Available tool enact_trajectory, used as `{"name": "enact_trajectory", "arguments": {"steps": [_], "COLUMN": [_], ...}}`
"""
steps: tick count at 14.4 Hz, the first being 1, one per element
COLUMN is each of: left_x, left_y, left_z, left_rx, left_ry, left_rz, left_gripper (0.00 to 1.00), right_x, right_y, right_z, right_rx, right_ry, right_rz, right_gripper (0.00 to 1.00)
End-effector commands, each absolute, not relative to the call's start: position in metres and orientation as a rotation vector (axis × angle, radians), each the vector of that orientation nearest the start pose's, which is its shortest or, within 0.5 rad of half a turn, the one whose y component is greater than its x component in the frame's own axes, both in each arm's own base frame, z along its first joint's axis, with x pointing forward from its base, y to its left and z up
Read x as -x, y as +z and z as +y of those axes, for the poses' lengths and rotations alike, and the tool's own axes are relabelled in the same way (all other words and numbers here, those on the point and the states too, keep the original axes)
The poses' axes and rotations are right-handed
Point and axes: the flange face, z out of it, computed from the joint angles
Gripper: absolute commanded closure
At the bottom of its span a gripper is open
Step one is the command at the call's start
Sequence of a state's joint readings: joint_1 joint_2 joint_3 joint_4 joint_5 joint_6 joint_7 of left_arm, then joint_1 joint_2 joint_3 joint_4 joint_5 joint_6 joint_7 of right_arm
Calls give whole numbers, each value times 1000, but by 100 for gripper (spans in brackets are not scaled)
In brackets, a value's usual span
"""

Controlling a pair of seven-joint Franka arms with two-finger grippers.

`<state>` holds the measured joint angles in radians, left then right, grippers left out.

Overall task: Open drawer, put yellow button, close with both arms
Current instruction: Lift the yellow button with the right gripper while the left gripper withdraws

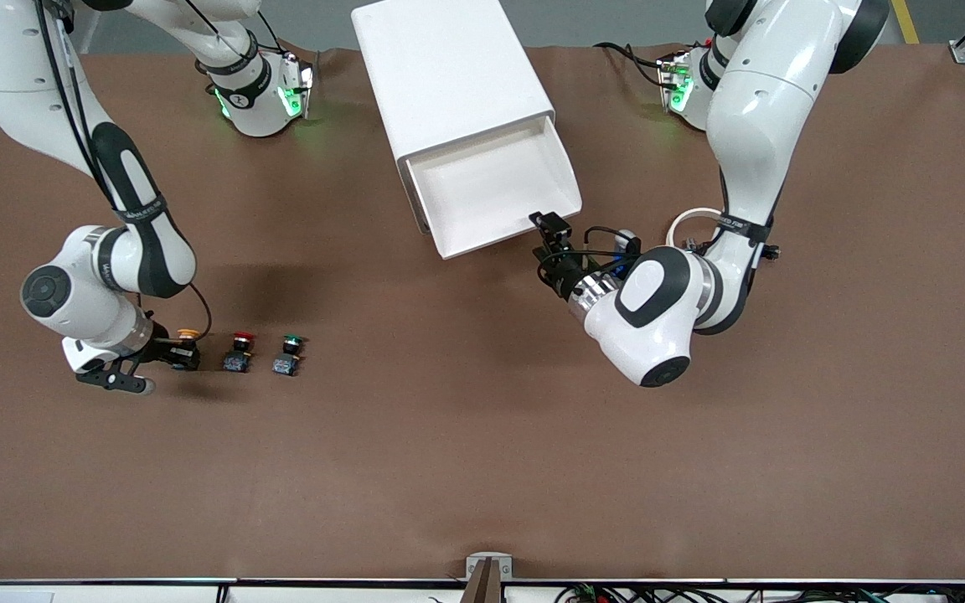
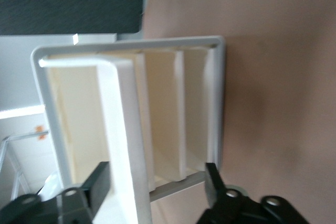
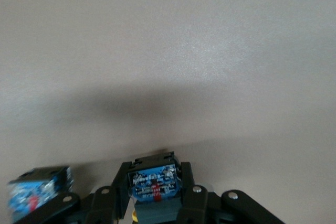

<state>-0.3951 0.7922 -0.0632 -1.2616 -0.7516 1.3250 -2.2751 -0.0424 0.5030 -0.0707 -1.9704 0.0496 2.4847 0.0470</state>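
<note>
The white cabinet (image 1: 449,67) stands at the table's robot side, and its top drawer (image 1: 491,188) is pulled out and empty. My left gripper (image 1: 551,228) is at the drawer's front corner. In the left wrist view it (image 2: 156,182) is open, with the drawer's cream front (image 2: 123,129) between its fingers (image 2: 100,182). The yellow button (image 1: 187,337) stands on the table toward the right arm's end. My right gripper (image 1: 179,356) is shut on its black-and-blue body (image 3: 153,182), low at the table.
A red-capped switch (image 1: 239,352) and a green-capped switch (image 1: 288,355) stand in a row beside the yellow button, toward the table's middle. The red one's blue body shows in the right wrist view (image 3: 37,198). A brown mat (image 1: 482,435) covers the table.
</note>
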Motion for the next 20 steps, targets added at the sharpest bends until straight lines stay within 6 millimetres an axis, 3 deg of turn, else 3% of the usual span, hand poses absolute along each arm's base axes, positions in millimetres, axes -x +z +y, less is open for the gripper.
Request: {"name": "enact_trajectory", "arguments": {"steps": [1, 3, 6, 8, 10, 12, 13, 16, 19, 20], "left_x": [-585, -600, -627, -632, -638, -644, -647, -648, -644, -644], "left_y": [313, 324, 354, 374, 400, 419, 440, 486, 514, 524], "left_z": [-346, -321, -267, -245, -231, -214, -192, -143, -122, -116], "left_rx": [-2096, -2184, -2310, -2545, -2774, -2869, -2890, -3074, -3129, -3133], "left_ry": [-1466, -1402, -1301, -1072, -785, -706, -659, -466, -389, -344], "left_rz": [2513, 2375, 2061, 1892, 1690, 1430, 1325, 1038, 846, 826], "left_gripper": [0, 0, 0, 0, 0, 0, 0, 0, 0, 0], "right_x": [-631, -636, -630, -620, -611, -600, -593, -568, -534, -512], "right_y": [290, 331, 391, 421, 448, 478, 490, 515, 528, 529], "right_z": [-67, -56, -2, 52, 120, 189, 218, 291, 357, 388], "right_rx": [3105, 3083, 3053, 3038, 3008, 2938, 2913, 2859, 2782, 2779], "right_ry": [85, 160, 234, 263, 290, 310, 292, 249, 256, 249], "right_rz": [325, 441, 618, 759, 908, 1041, 1081, 1193, 1341, 1373], "right_gripper": [100, 100, 100, 100, 100, 100, 100, 100, 100, 100]}}
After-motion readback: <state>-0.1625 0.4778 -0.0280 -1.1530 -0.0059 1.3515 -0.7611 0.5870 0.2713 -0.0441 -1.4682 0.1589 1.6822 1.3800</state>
